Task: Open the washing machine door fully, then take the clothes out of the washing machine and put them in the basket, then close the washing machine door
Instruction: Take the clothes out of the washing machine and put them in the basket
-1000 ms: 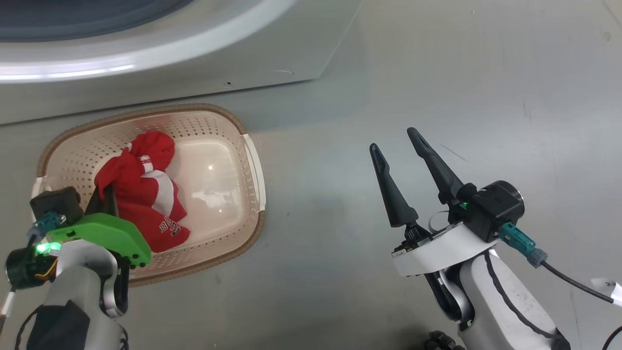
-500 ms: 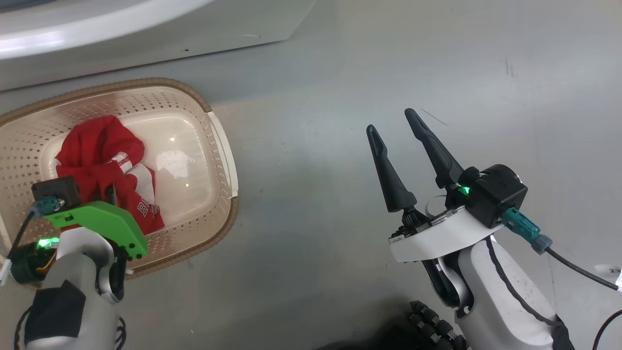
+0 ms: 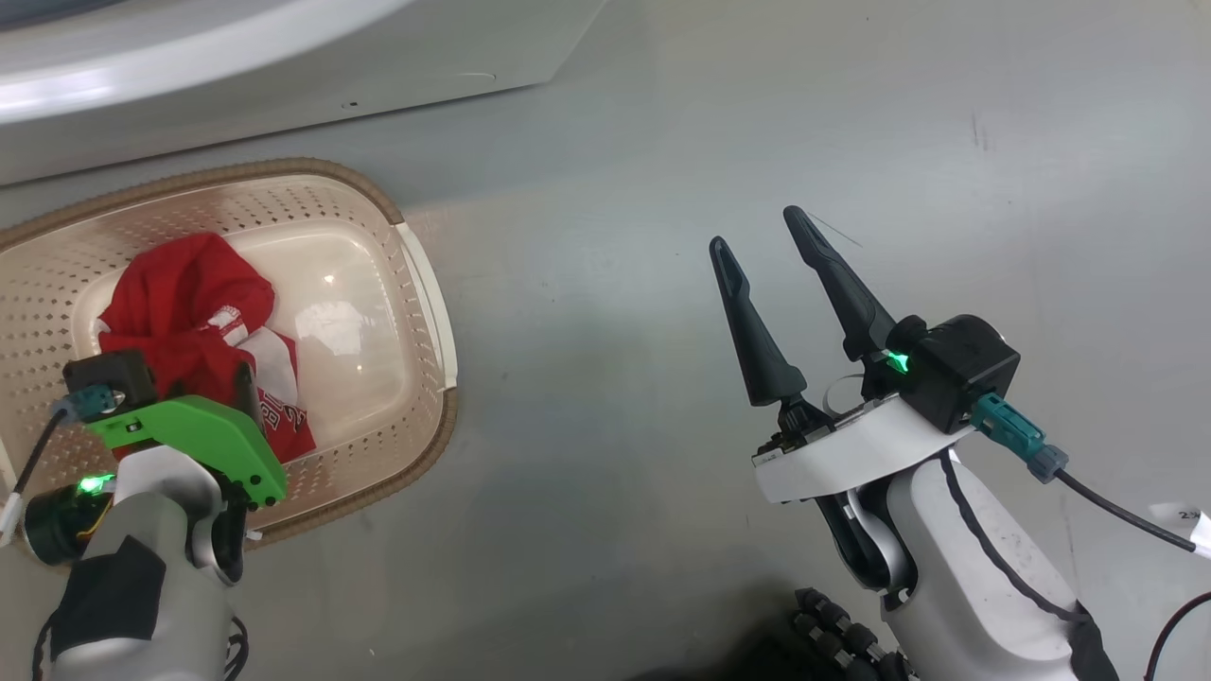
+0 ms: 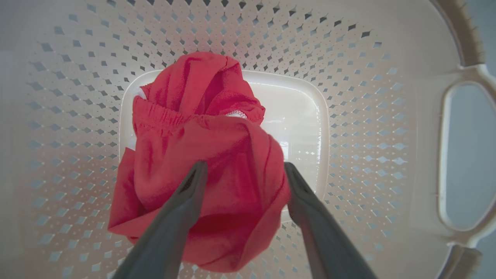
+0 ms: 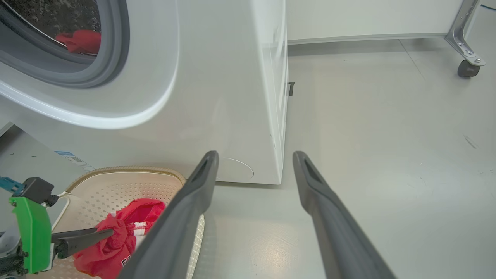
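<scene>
Grey floor (image 3: pixel 662 142) holds one white washing machine (image 5: pixel 217 77) and one cream basket (image 3: pixel 57 284) beside it. One red garment (image 3: pixel 180 303) lies in the basket, a second red piece (image 5: pixel 79 40) inside the drum (image 5: pixel 38 11). Two claws: left claw (image 4: pixel 243 168) spread astride the basket's garment, right claw (image 3: pixel 756 230) spread above floor.

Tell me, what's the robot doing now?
Left gripper open over clothes in basket. Right gripper open, empty. More red fabric inside washing machine. Nothing in the way.

This looks like a robotics lab or workshop bay set up for laundry. A white front-loading washing machine (image 5: pixel 232 97) stands on a bare, scuffed grey floor (image 5: pixel 387 155), with a basket (image 3: pixel 236 173) on the floor in front of it. Behind is a plain pale panel (image 5: pixel 368 15). In the upper right of the right wrist view is a metal frame leg (image 5: pixel 461 23) on a caster (image 5: pixel 467 69).
</scene>
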